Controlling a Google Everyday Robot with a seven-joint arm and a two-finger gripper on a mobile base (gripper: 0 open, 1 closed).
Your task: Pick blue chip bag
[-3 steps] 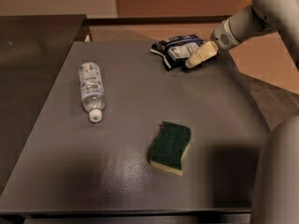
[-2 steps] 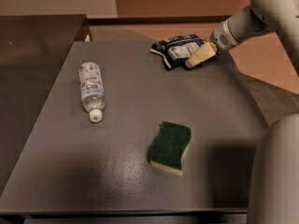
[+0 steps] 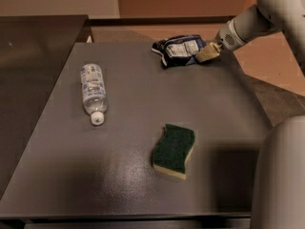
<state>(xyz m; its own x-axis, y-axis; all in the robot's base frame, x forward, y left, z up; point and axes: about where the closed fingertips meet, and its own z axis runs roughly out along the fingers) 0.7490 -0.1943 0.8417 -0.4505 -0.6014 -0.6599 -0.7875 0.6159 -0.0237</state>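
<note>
Item: bag [image 3: 180,50]. Dark navy foil, heavily crinkled, with a white-grey printed panel facing up (print not legible). It lies on the worktop [image 3: 138,94] near the far edge, right of centre, with its long axis running roughly left to right. The left end shows dark folded foil. The light panel covers the middle and right portion. The bag looks partly collapsed rather than puffed. It rests on the worktop, not lifted. The gripper [image 3: 208,54] is at the bag's right end, against or just overlapping the foil; whether it has a hold cannot be determined.
</note>
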